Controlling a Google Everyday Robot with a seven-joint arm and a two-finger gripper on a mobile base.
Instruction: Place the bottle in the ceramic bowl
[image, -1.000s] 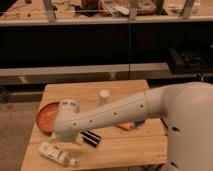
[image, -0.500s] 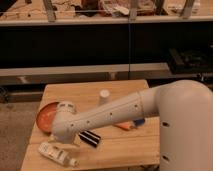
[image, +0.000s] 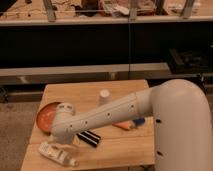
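Note:
The bottle (image: 57, 154), whitish with a pale label and a small white cap, lies on its side near the front left corner of the wooden table (image: 120, 150). The ceramic bowl (image: 45, 116), shallow and orange-red, sits at the table's left edge, partly hidden by my arm. My gripper (image: 62, 140) hangs under the white wrist, just above and behind the bottle and in front of the bowl. It holds nothing that I can see.
A black ribbed block (image: 89, 138) lies just right of the gripper. A white paper cup (image: 104, 95) stands at mid-table. An orange and blue object (image: 128, 124) lies under my forearm. A dark shelf unit stands behind the table.
My wrist has moved slightly left and down, closer to the bottle. The bottle, the bowl and the block have not moved.

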